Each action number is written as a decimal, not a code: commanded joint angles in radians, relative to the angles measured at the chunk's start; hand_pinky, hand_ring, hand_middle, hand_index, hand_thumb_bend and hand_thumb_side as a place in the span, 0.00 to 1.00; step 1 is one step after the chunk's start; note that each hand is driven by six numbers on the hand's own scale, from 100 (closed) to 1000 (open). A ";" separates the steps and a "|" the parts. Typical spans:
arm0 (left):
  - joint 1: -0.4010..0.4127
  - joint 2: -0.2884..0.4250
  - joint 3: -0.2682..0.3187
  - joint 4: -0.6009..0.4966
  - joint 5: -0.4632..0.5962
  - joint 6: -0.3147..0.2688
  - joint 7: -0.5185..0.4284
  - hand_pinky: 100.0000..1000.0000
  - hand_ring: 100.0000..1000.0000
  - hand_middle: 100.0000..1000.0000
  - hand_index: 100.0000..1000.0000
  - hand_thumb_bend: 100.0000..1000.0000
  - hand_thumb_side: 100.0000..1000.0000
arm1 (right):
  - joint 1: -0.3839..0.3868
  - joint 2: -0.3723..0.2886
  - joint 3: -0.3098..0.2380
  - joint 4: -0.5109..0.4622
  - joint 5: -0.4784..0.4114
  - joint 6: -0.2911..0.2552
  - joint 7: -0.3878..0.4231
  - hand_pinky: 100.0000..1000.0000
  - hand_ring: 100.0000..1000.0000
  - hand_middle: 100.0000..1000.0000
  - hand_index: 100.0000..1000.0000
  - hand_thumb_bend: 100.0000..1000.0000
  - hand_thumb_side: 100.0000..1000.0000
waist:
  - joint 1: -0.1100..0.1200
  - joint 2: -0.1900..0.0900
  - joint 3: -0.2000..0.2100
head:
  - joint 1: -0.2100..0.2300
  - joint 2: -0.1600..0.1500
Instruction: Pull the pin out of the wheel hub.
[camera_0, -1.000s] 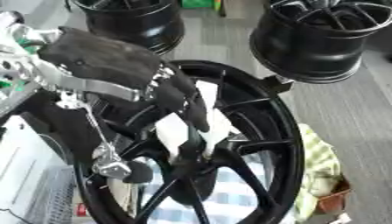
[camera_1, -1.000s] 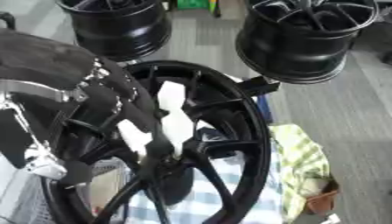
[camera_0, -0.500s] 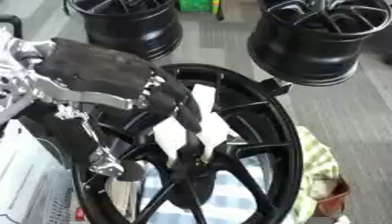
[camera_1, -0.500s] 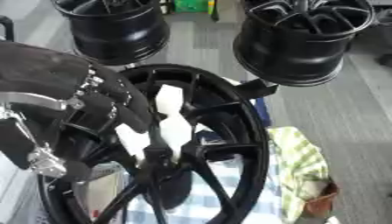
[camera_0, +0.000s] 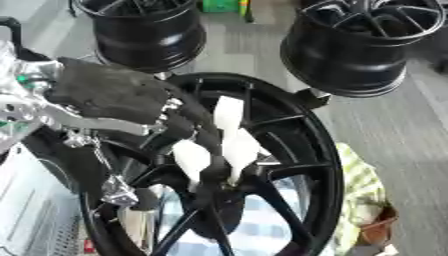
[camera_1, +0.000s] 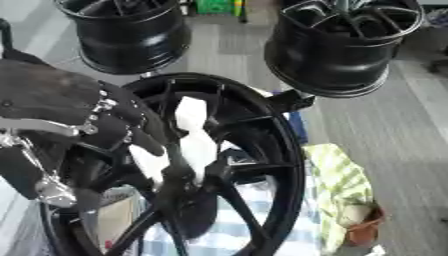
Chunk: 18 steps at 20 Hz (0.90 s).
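We saw our left robot hand (camera_0: 122, 97), black-gloved with black fingertips (camera_0: 229, 145), fingers curled down at the centre of the large black spoked wheel hub (camera_0: 302, 150), pin not discernible, two black rims (camera_0: 363, 42) standing behind.

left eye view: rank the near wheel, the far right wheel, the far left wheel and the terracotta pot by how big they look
1. near wheel
2. far right wheel
3. far left wheel; both far wheels are cropped, so unsure
4. terracotta pot

left eye view: from the head, looking steeply down, close over the black wheel (camera_0: 262, 165).
right eye view: same, shifted slightly.
shared: wheel, two rims (camera_1: 341, 45) beyond.
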 joint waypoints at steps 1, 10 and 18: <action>0.003 0.017 0.008 -0.005 -0.051 -0.031 -0.026 0.89 0.90 0.81 0.91 0.34 0.14 | -0.009 -0.016 -0.006 -0.007 -0.005 -0.002 -0.007 0.73 0.63 0.63 0.74 0.00 0.23 | -0.001 -0.013 -0.003 | -0.006 -0.018; 0.040 -0.002 0.021 -0.005 -0.132 0.050 0.033 0.91 0.91 0.81 0.92 0.34 0.16 | 0.001 -0.012 -0.009 -0.009 -0.013 -0.002 -0.014 0.73 0.63 0.62 0.74 0.00 0.24 | -0.003 -0.011 -0.005 | -0.008 -0.022; 0.065 -0.022 0.083 -0.005 -0.012 0.080 0.050 0.90 0.90 0.75 0.89 0.34 0.35 | 0.000 -0.007 -0.017 -0.002 -0.015 -0.005 -0.025 0.73 0.63 0.62 0.74 0.00 0.24 | -0.005 -0.010 -0.006 | -0.012 0.009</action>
